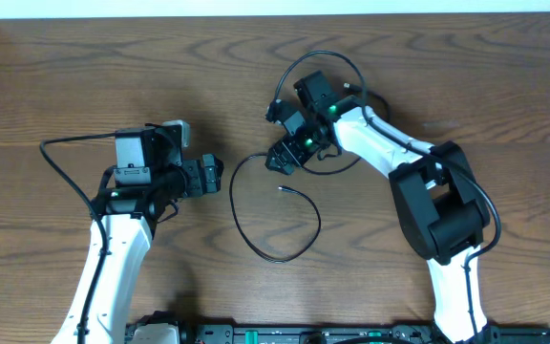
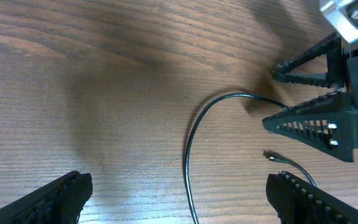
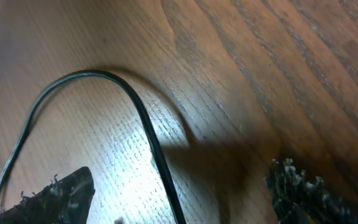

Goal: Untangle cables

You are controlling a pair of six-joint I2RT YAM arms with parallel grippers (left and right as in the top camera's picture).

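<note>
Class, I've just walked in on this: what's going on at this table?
Two robot arms are set to untangle cables on a wooden table. One thin black cable lies in a loose open loop between them, its small plug end free on the wood. The right gripper is down at the cable's upper stretch, open, with the cord running between its fingers, unclamped. The left gripper sits nearby, open and empty.

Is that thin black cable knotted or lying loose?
Loose where visible: the black cable lies in one open loop without crossings; it runs on past the right gripper.
</note>
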